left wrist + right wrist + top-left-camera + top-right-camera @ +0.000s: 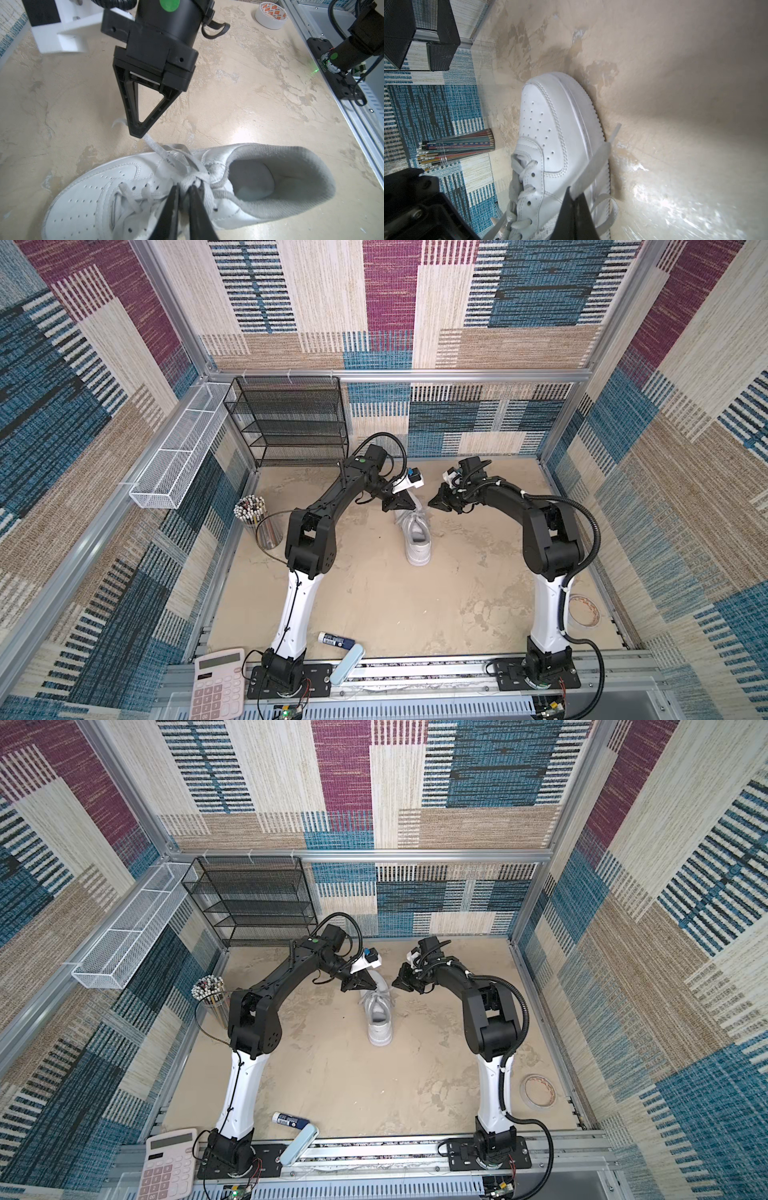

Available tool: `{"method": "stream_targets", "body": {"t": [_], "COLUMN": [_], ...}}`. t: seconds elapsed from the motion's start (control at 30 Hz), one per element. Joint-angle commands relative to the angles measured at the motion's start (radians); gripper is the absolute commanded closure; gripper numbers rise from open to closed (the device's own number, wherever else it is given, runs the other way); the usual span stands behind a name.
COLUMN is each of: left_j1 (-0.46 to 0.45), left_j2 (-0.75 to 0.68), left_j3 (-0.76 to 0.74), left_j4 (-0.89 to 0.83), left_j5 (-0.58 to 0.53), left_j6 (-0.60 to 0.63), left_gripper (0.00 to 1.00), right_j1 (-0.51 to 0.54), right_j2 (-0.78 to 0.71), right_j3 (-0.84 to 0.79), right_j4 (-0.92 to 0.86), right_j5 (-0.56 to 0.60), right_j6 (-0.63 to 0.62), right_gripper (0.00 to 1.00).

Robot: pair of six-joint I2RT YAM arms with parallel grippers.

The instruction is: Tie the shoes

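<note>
No wording reads clearly. The tape roll (267, 21), near right, shows repeated orange-red logos on its core, too small to read. A white serial line (323, 66) on the right arm's base plate is blurred. The blue tube (336, 641), near left, bears a barcode. The calculator (218, 684) keys are illegible.

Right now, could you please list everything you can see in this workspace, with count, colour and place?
sneaker: one, white, mid-table, toe toward the back wall.
laces: one pair, white, on the sneaker.
mesh shelf: one, black, back left corner.
mesh tray: one, white, on the left wall.
pencil cup: one, clear, table's left edge.
calculator: one, pink, near left corner.
tube: one, dark blue, near edge.
case: one, pale blue, beside the tube.
tape roll: one, whitish, near right side.
table: one, beige, inside the frame.
left gripper: one, black, shut on laces at the tongue.
right gripper: one, black, shut on laces beside the sneaker.
</note>
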Motion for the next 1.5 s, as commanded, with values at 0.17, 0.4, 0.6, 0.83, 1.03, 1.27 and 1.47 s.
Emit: {"method": "stream_targets", "body": {"t": [0.17, 0.4, 0.6, 0.83, 1.03, 1.27, 1.47], "left_j1": [0.0, 0.0, 0.0, 0.0, -0.001, -0.019, -0.026], "left_j2": [-0.049, -0.098, -0.105, -0.104, -0.099, -0.101, -0.098], "left_j3": [-0.034, -0.107, -0.126, -0.111, -0.111, -0.118, -0.132], "left_j4": [-0.011, -0.012, -0.011, -0.011, -0.012, -0.011, -0.011], "left_j5": [-0.054, -0.093, -0.118, -0.148, -0.125, -0.083, -0.064], "left_j6": [0.055, 0.092, 0.13, 0.179, 0.195, 0.207, 0.2], "left_gripper": [1.0, 1.0, 1.0, 1.0, 1.0, 1.0, 1.0], "right_j1": [-0.018, -0.038, -0.043, -0.046, -0.049, -0.056, -0.061], "right_j2": [-0.038, -0.057, -0.026, -0.002, 0.02, 0.016, -0.032], "right_j3": [-0.042, -0.102, -0.088, -0.094, -0.079, -0.102, -0.156], "right_j4": [0.058, 0.115, 0.112, 0.119, 0.09, 0.14, 0.228], "right_j5": [0.043, 0.096, 0.151, 0.197, 0.212, 0.148, 0.034], "right_j6": [0.064, 0.129, 0.165, 0.181, 0.174, 0.182, 0.088], "right_gripper": [1.0, 1.0, 1.0, 1.0, 1.0, 1.0, 0.8]}}
